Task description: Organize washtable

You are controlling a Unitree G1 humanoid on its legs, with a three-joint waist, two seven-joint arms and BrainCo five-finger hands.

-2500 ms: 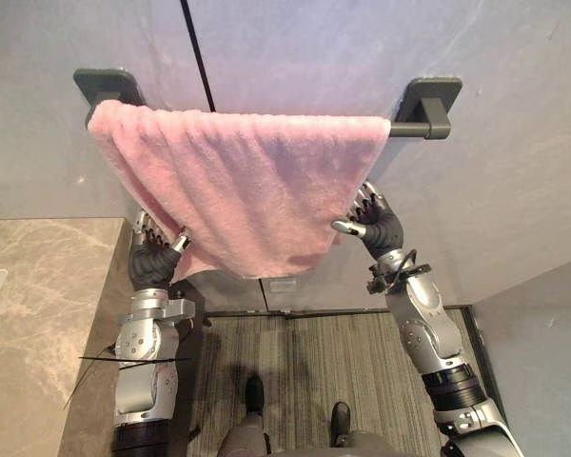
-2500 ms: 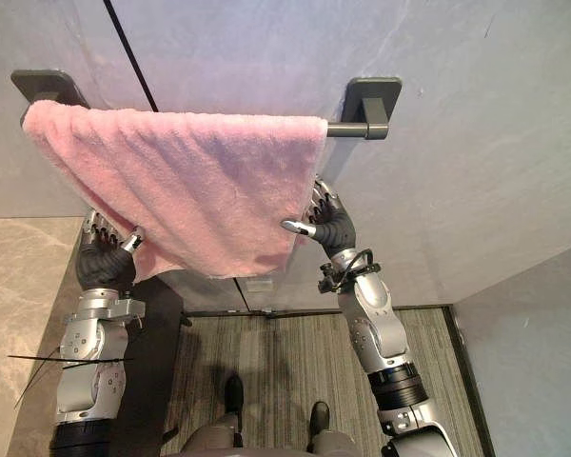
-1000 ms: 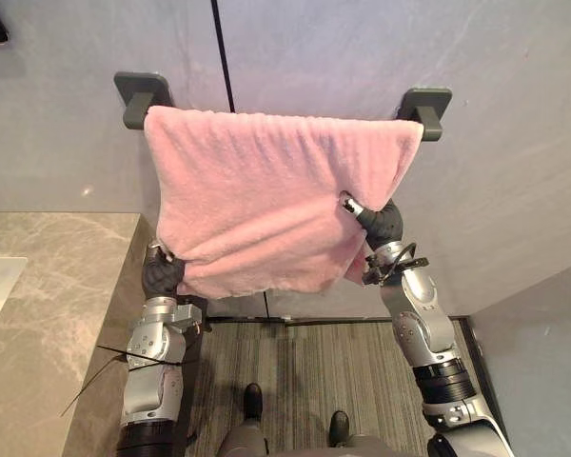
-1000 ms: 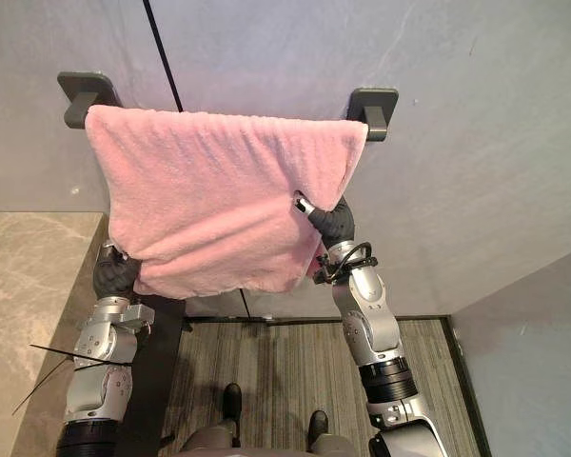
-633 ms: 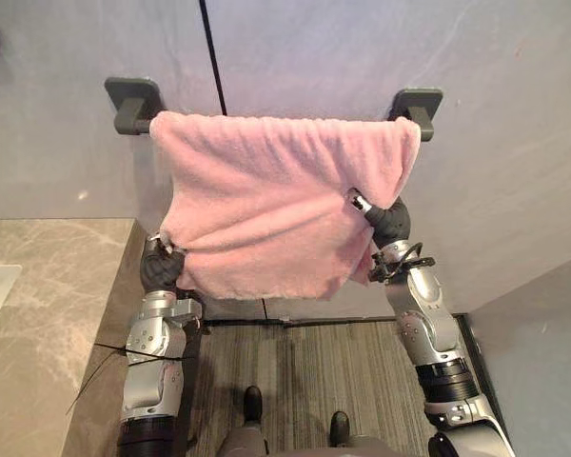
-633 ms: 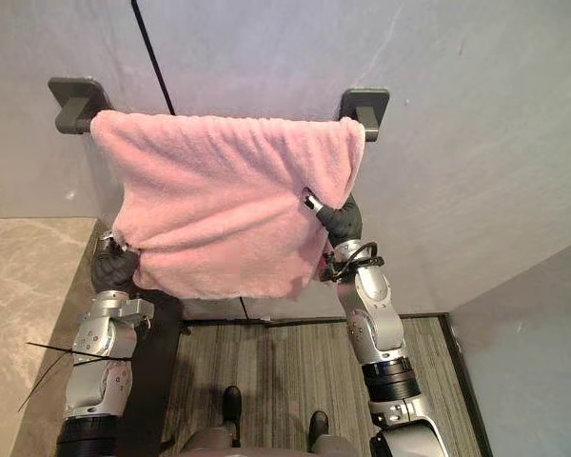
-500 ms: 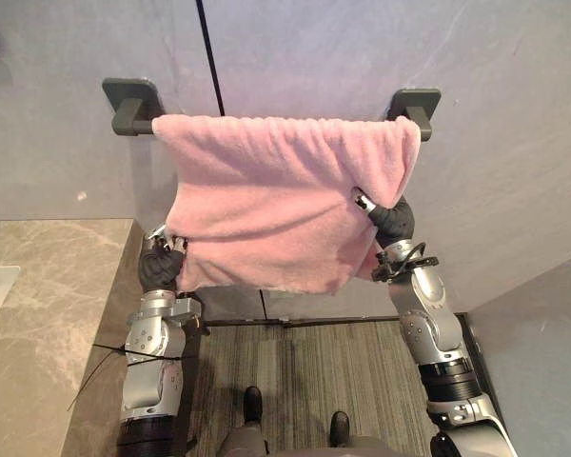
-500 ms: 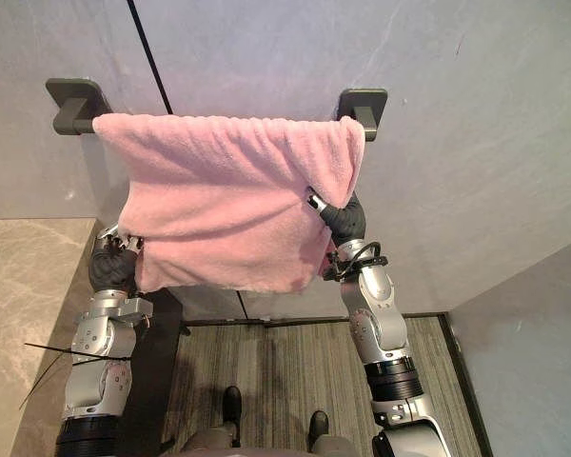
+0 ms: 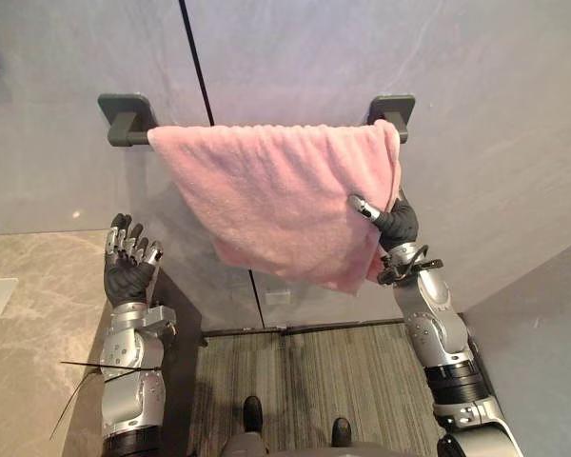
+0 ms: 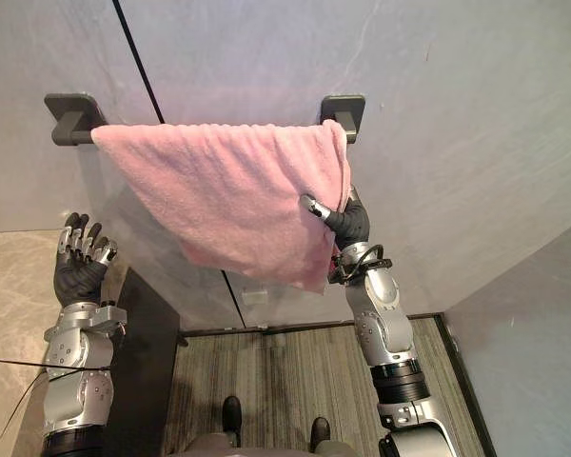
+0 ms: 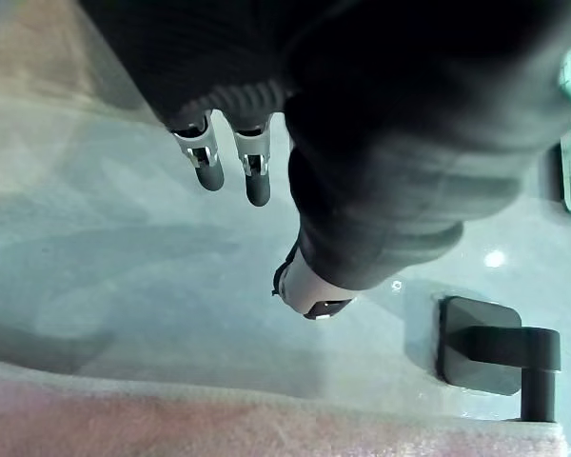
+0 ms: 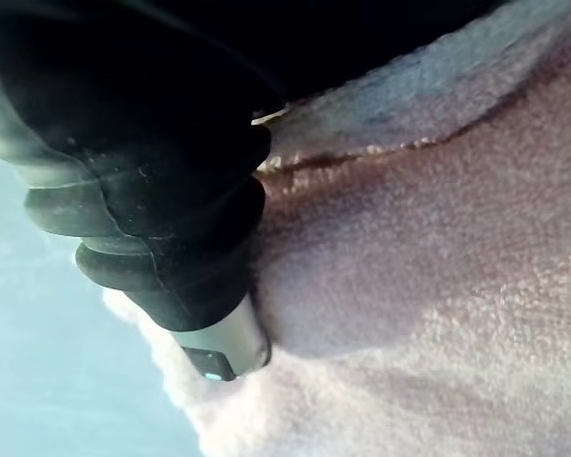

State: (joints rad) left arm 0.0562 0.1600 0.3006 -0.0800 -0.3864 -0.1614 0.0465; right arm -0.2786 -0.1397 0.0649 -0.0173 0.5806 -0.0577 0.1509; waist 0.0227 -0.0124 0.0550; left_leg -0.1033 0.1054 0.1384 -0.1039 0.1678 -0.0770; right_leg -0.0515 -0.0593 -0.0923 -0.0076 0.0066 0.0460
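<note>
While the left hand (image 9: 127, 271) is raised open clear of the towel (image 9: 276, 200), right hand (image 9: 397, 226) pinching its edge, rail (image 9: 131, 128) above.

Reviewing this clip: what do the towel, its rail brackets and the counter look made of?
Towel: soft pink terry cloth, going by the fuzzy pile and limp drape. Rail brackets: matte dark grey, probably coated metal, though plastic is possible. Counter: beige with pale veining and a smooth face, so stone or a stone-look slab.
</note>
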